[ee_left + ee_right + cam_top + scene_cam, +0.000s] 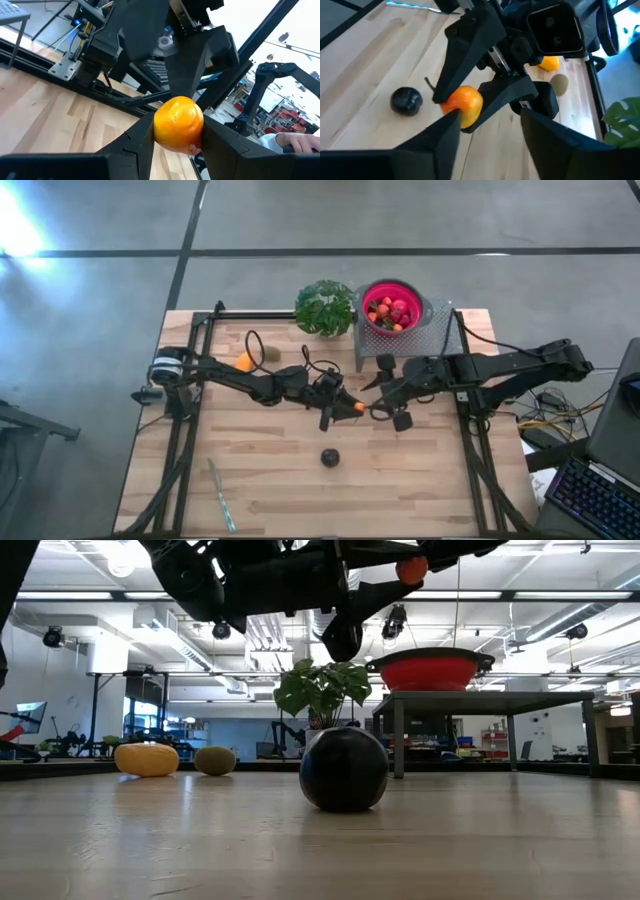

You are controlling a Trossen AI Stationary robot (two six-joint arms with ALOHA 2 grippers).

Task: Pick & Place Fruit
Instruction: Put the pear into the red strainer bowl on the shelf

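While the left gripper (352, 406) pinches the orange fruit (358, 407) mid-frame above the table, the right gripper (385, 402) spreads beside it: a handover, I'd say. Next, right must close, then carry toward the red bowl (391, 307) upper right.

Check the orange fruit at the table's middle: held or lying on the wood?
Held. The left tool grips the orange fruit between its fingers, above the table; the right tool is open beside it.

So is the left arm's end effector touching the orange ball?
Touching. The left wrist view shows the orange ball pinched between the left end effector's two dark fingers, pressed against both.
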